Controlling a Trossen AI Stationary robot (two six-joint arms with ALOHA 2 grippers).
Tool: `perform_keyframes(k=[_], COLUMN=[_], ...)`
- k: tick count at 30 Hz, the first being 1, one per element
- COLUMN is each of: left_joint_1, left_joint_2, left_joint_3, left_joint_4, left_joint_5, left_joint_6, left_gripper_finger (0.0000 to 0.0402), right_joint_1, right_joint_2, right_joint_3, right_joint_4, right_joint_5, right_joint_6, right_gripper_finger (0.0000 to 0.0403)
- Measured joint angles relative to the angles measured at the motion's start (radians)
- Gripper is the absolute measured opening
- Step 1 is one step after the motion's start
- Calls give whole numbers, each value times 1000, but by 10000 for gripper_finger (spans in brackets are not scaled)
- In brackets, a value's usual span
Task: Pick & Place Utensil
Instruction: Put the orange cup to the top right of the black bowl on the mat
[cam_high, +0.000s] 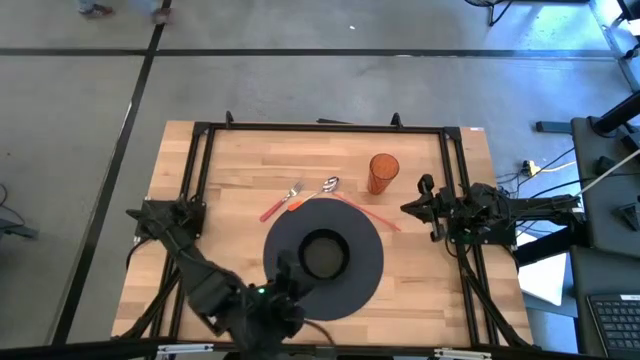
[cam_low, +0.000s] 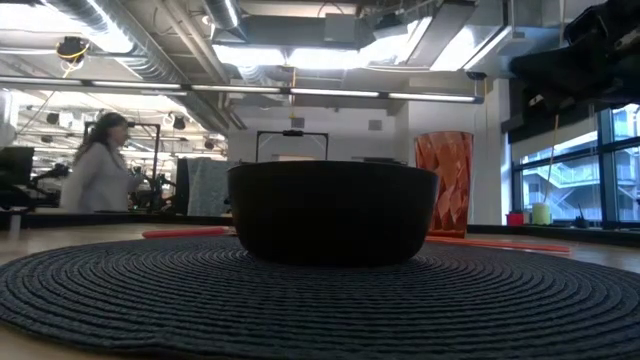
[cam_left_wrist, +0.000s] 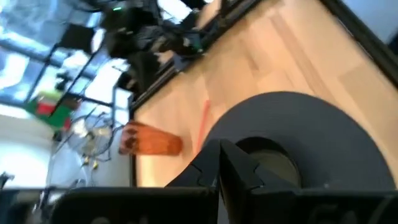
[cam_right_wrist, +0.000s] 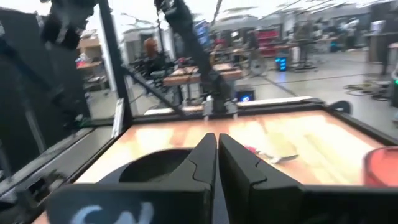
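your left gripper (cam_left_wrist: 219, 163) is closed and empty over the bowl (cam_high: 323, 254); open before reaching the fork (cam_high: 283, 201).

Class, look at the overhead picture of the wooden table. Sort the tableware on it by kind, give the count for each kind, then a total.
Round dark placemat: 1
Dark bowl, on the placemat: 1
Orange cup: 1
Orange-handled fork: 1
Orange-handled spoon: 1
Thin orange utensil, type unclear: 1
Total: 6

orange cup (cam_high: 383, 172), black bowl (cam_high: 323, 254), round placemat (cam_high: 365, 265)
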Motion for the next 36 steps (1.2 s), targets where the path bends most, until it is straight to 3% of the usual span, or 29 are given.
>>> perform_keyframes(k=[4, 10, 15, 18, 24, 30, 33, 36], left_joint_1=[112, 335, 535, 636, 801, 908, 930, 953], left_joint_2=[-42, -104, -107, -108, -101, -143, -272, -477], left_joint_3=[0, 0, 0, -33, -309, -695, -912, -1146], left_joint_4=[92, 280, 423, 523, 819, 1184, 1394, 1566], left_joint_5=[211, 620, 784, 821, 844, 1023, 1048, 1056], left_joint_6=[130, 297, 294, 216, 118, 96, 114, 92], left_gripper_finger=[1, 2, 1, 2, 2, 1, 2, 1], right_joint_1=[0, 0, 0, 0, 0, 0, 0, 0], right_joint_2=[0, 0, 0, 0, 0, 0, 0, 0], right_joint_3=[0, 0, 0, 0, 0, 0, 0, 0], right_joint_4=[6, -1, -11, -9, -19, -15, -16, -24], right_joint_5=[39, 32, 31, 31, 30, 31, 31, 31], right_joint_6=[4, 6, 11, 11, 51, 31, 32, 30], right_gripper_finger=[20, 20, 20, 20, 20, 20, 20, 20])
